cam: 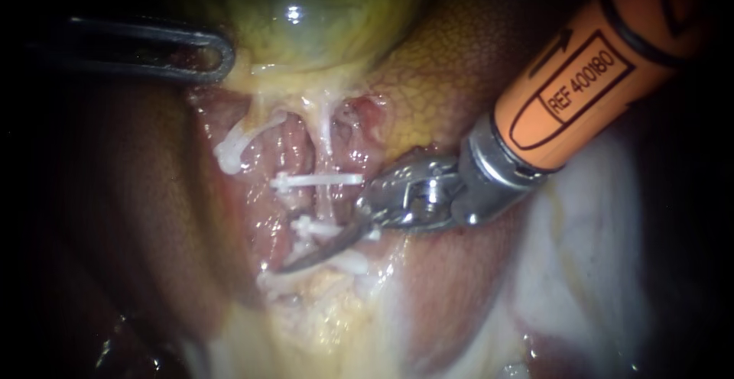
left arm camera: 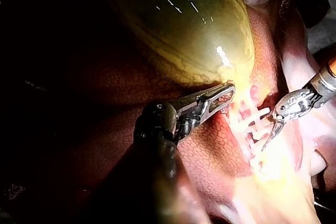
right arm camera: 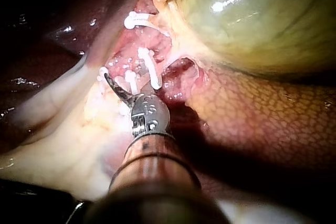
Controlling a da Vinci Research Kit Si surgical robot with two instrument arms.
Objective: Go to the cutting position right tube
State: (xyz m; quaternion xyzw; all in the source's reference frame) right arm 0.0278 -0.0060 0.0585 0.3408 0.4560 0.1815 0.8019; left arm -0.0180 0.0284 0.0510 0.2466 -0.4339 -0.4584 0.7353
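Two instruments show, and the only writing is on the right instrument (cam: 325, 238): an orange sleeve (cam: 581, 81) behind its metal wrist carries a black-outlined printed label and an arrow, partly cut off at the edge of the endoscope view. Its tip is a pair of thin curved blades with nothing gripped; one long blade lies low across the pale tissue under the lower clip (cam: 310, 228), while the other blade is hard to make out. The right tube (cam: 326, 153) runs down from the gallbladder (cam: 321, 12) as a thin whitish strand, crossed by the upper clip (cam: 317, 180) and then the lower one; the blades sit just beside it at the level of the lower clip, and whether a blade touches the tube cannot be told. A second pale strand, the left tube (cam: 229, 150), curves away beside it. The left instrument (cam: 210, 52) comes in dark and dim, its shaft lost in shadow; its slotted jaws are closed on the yellowish lower edge of the gallbladder. Mottled brown liver (right arm camera: 252, 119) surrounds the site.
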